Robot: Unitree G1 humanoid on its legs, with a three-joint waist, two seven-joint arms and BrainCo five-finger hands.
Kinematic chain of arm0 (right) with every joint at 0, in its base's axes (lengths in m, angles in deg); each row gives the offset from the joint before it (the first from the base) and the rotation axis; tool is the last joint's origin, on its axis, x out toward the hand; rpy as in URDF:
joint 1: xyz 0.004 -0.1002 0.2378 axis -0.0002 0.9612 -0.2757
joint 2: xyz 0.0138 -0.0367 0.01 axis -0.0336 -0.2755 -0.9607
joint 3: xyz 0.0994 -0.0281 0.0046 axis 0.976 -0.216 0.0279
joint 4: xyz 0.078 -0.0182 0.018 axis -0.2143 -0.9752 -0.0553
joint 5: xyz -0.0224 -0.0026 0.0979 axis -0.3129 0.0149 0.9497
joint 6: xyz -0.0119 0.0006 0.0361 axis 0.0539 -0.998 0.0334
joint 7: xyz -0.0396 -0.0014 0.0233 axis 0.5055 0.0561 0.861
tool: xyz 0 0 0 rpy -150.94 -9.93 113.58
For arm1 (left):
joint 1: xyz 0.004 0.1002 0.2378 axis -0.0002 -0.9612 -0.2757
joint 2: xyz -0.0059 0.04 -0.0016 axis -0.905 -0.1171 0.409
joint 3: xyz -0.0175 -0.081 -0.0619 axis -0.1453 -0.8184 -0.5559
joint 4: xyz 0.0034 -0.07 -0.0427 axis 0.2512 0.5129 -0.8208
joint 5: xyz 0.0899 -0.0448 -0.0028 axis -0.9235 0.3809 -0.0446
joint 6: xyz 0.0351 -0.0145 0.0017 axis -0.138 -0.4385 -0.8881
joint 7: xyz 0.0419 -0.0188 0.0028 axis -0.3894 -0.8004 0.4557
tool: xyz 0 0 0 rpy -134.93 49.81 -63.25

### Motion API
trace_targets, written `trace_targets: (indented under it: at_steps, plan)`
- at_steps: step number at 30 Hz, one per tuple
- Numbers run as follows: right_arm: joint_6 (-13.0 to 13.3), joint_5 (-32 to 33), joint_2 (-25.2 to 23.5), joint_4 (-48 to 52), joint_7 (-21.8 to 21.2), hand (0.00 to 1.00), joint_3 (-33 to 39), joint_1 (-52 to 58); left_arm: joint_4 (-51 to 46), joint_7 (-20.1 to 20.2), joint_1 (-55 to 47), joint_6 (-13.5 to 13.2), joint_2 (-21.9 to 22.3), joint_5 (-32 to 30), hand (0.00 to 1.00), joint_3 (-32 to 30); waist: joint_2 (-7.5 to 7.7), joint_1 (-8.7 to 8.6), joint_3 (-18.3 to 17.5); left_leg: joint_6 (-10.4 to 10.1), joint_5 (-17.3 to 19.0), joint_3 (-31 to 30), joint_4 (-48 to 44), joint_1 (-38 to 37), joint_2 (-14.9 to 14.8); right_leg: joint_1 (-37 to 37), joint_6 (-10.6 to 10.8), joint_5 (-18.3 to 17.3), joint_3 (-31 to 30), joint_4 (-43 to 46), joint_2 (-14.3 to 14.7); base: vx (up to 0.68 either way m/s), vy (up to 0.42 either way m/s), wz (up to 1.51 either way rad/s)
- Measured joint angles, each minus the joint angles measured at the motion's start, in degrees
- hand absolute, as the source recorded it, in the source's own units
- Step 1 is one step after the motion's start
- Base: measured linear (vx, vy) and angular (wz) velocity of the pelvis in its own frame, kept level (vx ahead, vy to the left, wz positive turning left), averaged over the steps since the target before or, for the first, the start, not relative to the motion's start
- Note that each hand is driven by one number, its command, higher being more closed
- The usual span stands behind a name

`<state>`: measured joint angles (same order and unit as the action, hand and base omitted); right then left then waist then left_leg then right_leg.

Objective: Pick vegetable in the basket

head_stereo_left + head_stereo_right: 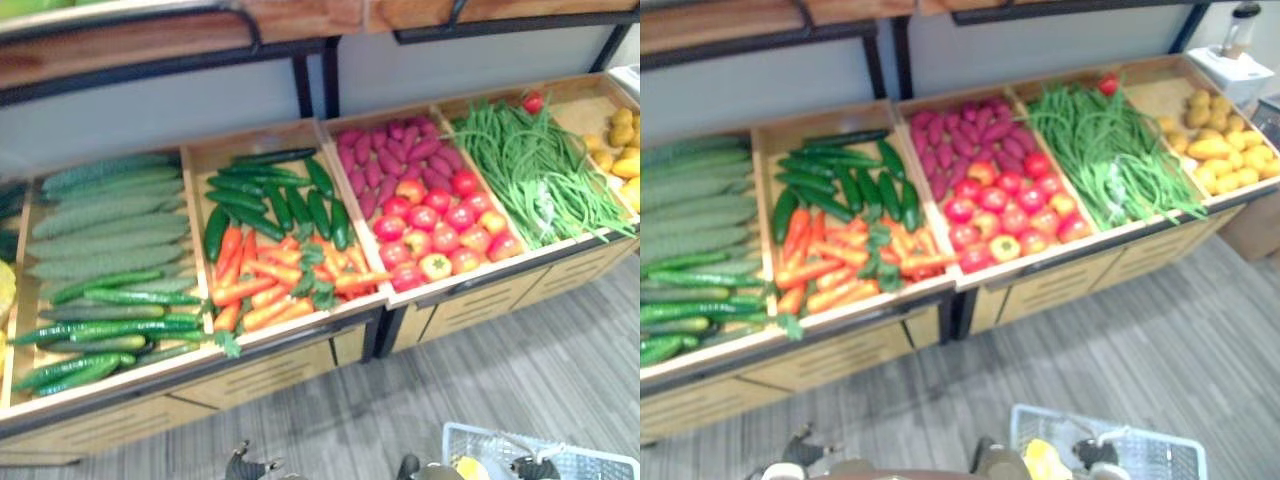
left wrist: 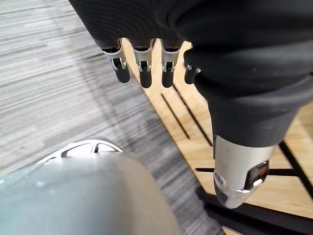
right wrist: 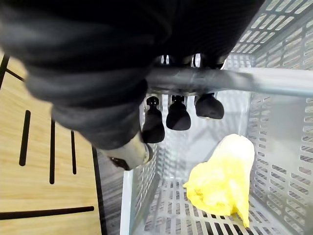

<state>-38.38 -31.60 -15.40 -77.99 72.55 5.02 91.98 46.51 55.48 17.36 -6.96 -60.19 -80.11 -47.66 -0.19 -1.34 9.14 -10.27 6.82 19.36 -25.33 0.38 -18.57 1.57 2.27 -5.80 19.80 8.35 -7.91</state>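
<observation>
Head view: you are facing a wooden produce stand (image 1: 300, 365) running from 9 to 2 o'clock.

Bins, reading 9 to 3 o'clock:
- Long pale-green gourds (image 1: 105, 215) are lying behind slimmer, darker green ones (image 1: 100, 335).
- Dark cucumbers (image 1: 270, 195) are lying behind carrots (image 1: 265, 290).
- Purple tubers (image 1: 385, 155) are lying behind tomatoes (image 1: 440, 235).
- Green beans (image 1: 540, 175) are lying with one red fruit (image 1: 533, 102) at their far edge.
- Yellowish potatoes (image 1: 1220, 150) are sitting at the 2 o'clock end.

Grey plank floor (image 1: 520, 370) and the stand's raised front lip are lying between you and the produce.

Basket: a white mesh basket (image 1: 1165, 455) is showing at 5 o'clock, well apart from the bins. A yellow vegetable (image 3: 222, 183) is lying on its bottom, near one side wall.

Right hand (image 3: 176, 115): its fingers are curling round the basket's grey handle (image 3: 264, 81), which is crossing above the vegetable.

Left hand (image 2: 142, 68): its fingers are hanging straight and apart, holding nothing, at 7 o'clock just in front of the stand's slotted front panel (image 2: 195, 156).
</observation>
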Motion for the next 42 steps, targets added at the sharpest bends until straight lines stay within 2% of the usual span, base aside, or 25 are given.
trace_targets:
  at_steps: [1, 2, 4, 5, 6, 8, 10, 12, 16, 24, 27, 28, 30, 32, 33, 35, 36, 37, 38, 39, 40, 41, 42]
  plan:
    - [0.1, 0.0, 0.5, 0.0, 0.2, 1.0, 0.1, -0.2, -1.1, 0.0, 0.5, -0.2, 0.3, 0.0, 0.0, 0.4, -0.22, -0.01, 0.1, 0.0, 1.8, -1.7, 1.7, 1.6, 2.5, 0.3, 0.0, 0.0, -0.3, -0.3, -0.9, 0.13, 0.11, -0.13]
    - [0.1, 0.0, 0.8, 0.0, 0.5, 1.0, 0.2, -0.4, -1.9, -0.1, 1.1, -0.6, 0.2, 0.0, 0.0, 0.5, -0.36, 0.01, 0.1, 0.6, 1.8, -2.6, 6.1, 2.8, 4.8, 0.5, 0.0, 0.0, -0.5, -0.3, -1.6, 0.11, 0.156, -0.13]
    - [0.2, 0.0, 0.8, 0.2, 0.7, 1.0, 0.2, -0.5, -2.9, -0.3, 1.2, -1.1, 0.1, 0.0, 0.0, 0.9, -0.86, 0.11, 0.1, 1.9, -1.6, -4.7, 13.4, 3.3, 6.8, 0.5, 0.8, 0.1, -1.1, -0.3, -1.5, 0.05, 0.163, -0.25]
    - [0.3, 0.0, 0.9, 0.5, 0.8, 1.0, 0.1, -0.7, -3.3, -0.3, 1.0, -1.3, -0.1, 0.0, 0.0, 2.0, -2.31, 0.67, 0.2, 3.2, -4.8, -7.4, 17.1, 3.3, 7.4, 0.2, 2.2, -0.2, -2.7, -0.5, -0.1, 0.04, 0.166, -0.38]
    - [0.3, 0.0, 0.6, 0.5, 0.8, 1.0, 0.0, -0.7, -3.3, -0.3, 1.0, -1.3, -0.4, 0.0, 0.0, 2.2, -2.54, 0.82, -0.1, 3.1, -4.7, -7.4, 17.3, 3.1, 7.6, 0.3, 2.9, -0.3, -3.0, -0.7, -0.1, 0.06, 0.17, -0.34]
    - [0.3, 0.0, -0.7, 0.5, 0.7, 1.0, -0.3, -1.1, -4.3, -0.4, 1.3, -1.5, -1.5, 1.6, 0.0, 2.7, -0.14, 0.6, -0.1, 3.9, -5.3, -5.7, 19.8, 2.6, 9.9, -0.5, 4.7, 1.0, -4.7, -2.4, -2.0, 0.03, 0.137, -0.17]
    - [0.6, -0.1, -0.8, 0.6, 0.7, 1.0, -0.6, -1.0, -4.3, -0.4, 0.9, -1.5, -2.0, 1.8, 0.0, 3.2, 0.45, 0.54, -0.3, 5.1, -6.4, -4.4, 23.2, 1.1, 11.6, -0.6, 5.7, 1.6, -5.7, -3.8, -3.1, 0.0, 0.124, -0.23]
    - [1.1, -0.4, -0.6, 1.3, 0.8, 1.0, -0.6, -0.9, -4.2, -0.4, 0.3, -1.5, -2.1, 1.8, 0.0, 4.0, 0.27, 0.2, -0.5, 5.7, -7.0, -3.7, 25.5, -0.4, 13.0, -0.4, 6.1, 1.8, -6.4, -4.5, -4.0, 0.03, 0.11, -0.16]
    - [1.0, -0.4, -0.7, 1.8, 0.8, 1.0, -1.3, -1.2, -3.1, -0.2, 0.2, -2.0, -2.9, 1.6, 0.0, 4.5, -0.22, 0.19, -0.8, 5.9, -7.3, -2.5, 27.3, -1.3, 13.8, -0.3, 6.6, 2.8, -7.2, -6.0, -4.0, 0.07, 0.056, -0.13]
    - [1.0, -0.4, -0.7, -0.3, 0.8, 1.0, -1.8, -1.6, 2.2, -0.1, -1.1, -1.8, -2.7, 1.3, 0.0, 2.1, 0.39, 0.13, -0.9, 5.5, -7.6, -2.3, 30.4, -3.7, 13.5, 1.3, 6.2, 3.1, -6.9, -7.4, -3.0, 0.08, -0.009, -0.02]
    - [1.0, -0.5, -1.2, -1.2, 0.8, 1.0, -0.8, -1.4, 4.8, -0.6, -1.8, -1.6, -0.8, 2.0, 0.0, -6.2, 0.77, 0.22, -1.1, 5.6, -7.8, -3.1, 30.7, -3.6, 13.9, 1.9, 6.2, 3.1, -5.6, -7.5, -3.3, 0.04, 0.002, 0.16]
    - [1.0, -0.5, -1.4, -1.7, 0.8, 1.0, 0.3, -1.4, 6.0, -1.0, -2.2, -1.1, 0.1, 2.3, 0.0, -11.1, 0.87, 0.28, -1.1, 5.7, -7.9, -4.0, 30.7, -3.5, 14.0, 2.3, 6.2, 3.1, -4.5, -7.6, -3.4, 0.02, -0.006, 0.39]
    - [1.0, -0.6, -1.8, -2.3, 0.8, 1.0, 1.6, -0.7, 7.2, -1.3, -2.8, 0.1, 0.5, 5.7, 0.0, -18.1, 0.99, 0.32, -1.1, 5.9, -8.2, -6.0, 30.8, -3.5, 14.3, 3.9, 6.1, 3.1, -2.4, -8.2, -3.5, 0.02, -0.018, 0.49]
    - [0.9, -0.8, -2.1, -2.3, 0.7, 1.0, 2.8, -0.3, 8.0, -1.7, -3.8, 1.2, 0.3, 9.2, 0.0, -27.9, 0.95, 1.02, -1.1, 5.8, -8.5, -7.9, 30.8, -3.3, 14.4, 4.8, 5.8, 2.8, -0.5, -8.3, -3.5, 0.0, -0.03, 0.44]
    - [0.9, -1.0, -2.1, -2.3, 0.7, 1.0, 3.0, -0.3, 8.1, -2.2, -3.9, 1.6, 0.2, 10.4, 0.0, -30.9, 0.9, 1.38, -1.1, 5.8, -8.7, -8.2, 30.8, -3.2, 14.4, 4.9, 5.5, 2.7, -0.2, -8.2, -3.5, -0.02, -0.034, 0.39]
    - [1.0, -2.6, -2.1, -2.3, 0.7, 1.0, 4.0, -0.7, 7.9, -5.6, -3.7, 2.8, -0.9, 13.8, 0.0, -42.4, 0.68, 2.06, -1.1, 5.8, -9.3, -9.7, 30.9, -2.5, 14.3, 5.2, 4.9, 2.2, 0.9, -8.3, -3.3, -0.04, -0.038, 0.33]
    - [1.0, -2.8, -2.1, -2.3, 0.7, 1.0, 4.0, -0.7, 7.8, -6.8, -3.7, 2.9, -1.3, 15.0, 0.0, -44.9, 0.57, 2.22, -1.2, 5.7, -9.4, -10.1, 30.9, -2.5, 14.2, 5.5, 4.8, 2.1, 1.1, -8.3, -3.2, -0.06, -0.045, 0.3]
    - [1.1, -2.8, -2.1, -2.3, 0.7, 1.0, 4.1, -0.6, 7.0, -10.0, -3.7, 3.1, -2.3, 15.9, 0.0, -48.4, 0.38, 2.45, -1.3, 5.7, -9.7, -10.7, 31.1, -2.6, 14.1, 5.9, 4.3, 1.8, 1.7, -8.2, -3.0, -0.09, -0.051, 0.21]
    - [1.1, -2.8, -2.1, -2.3, 0.8, 1.0, 4.1, -0.5, 5.2, -13.4, -3.7, 3.1, -2.9, 16.0, 0.0, -50.5, 0.28, 3.07, -1.4, 5.6, -9.9, -10.8, 31.2, -2.6, 13.9, 6.0, 4.1, 1.6, 1.8, -8.2, -2.8, -0.09, -0.049, 0.17]
    - [1.2, -2.8, -2.1, -2.3, 0.8, 1.0, 4.1, -0.5, 3.8, -14.7, -3.7, 3.1, -3.0, 16.1, 0.0, -51.1, 0.28, 3.2, -1.4, 5.6, -10.0, -10.9, 31.2, -2.6, 13.9, 6.0, 4.1, 1.5, 1.8, -8.2, -2.7, -0.08, -0.037, 0.12]
    - [1.4, -2.7, -2.2, -2.3, 1.0, 1.0, 4.0, -0.3, 0.1, -18.4, -3.8, 3.0, -3.0, 16.2, 0.0, -51.3, 0.26, 3.17, -1.4, 5.5, -10.2, -11.6, 31.2, -2.5, 13.8, 6.2, 4.0, 1.4, 2.1, -8.1, -2.6, -0.06, -0.032, 0.18]
    - [1.5, -2.7, -2.2, -2.3, 1.0, 1.0, 3.9, 0.1, -3.8, -20.8, -3.8, 3.1, -3.0, 16.1, 0.0, -50.2, 0.28, 3.19, -1.4, 5.5, -10.4, -12.2, 31.2, -2.4, 13.7, 6.5, 3.8, 1.2, 2.7, -8.1, -2.4, -0.07, -0.041, 0.28]
    - [1.8, -2.7, -2.3, -2.3, 1.4, 1.0, 3.5, 0.7, -10.9, -24.0, -4.6, 3.1, -3.0, 14.8, 0.0, -46.3, 0.38, 3.46, -1.5, 5.4, -10.6, -12.5, 31.2, -2.2, 13.5, 6.7, 3.7, 1.0, 3.4, -8.0, -2.3, -0.09, -0.046, 0.28]
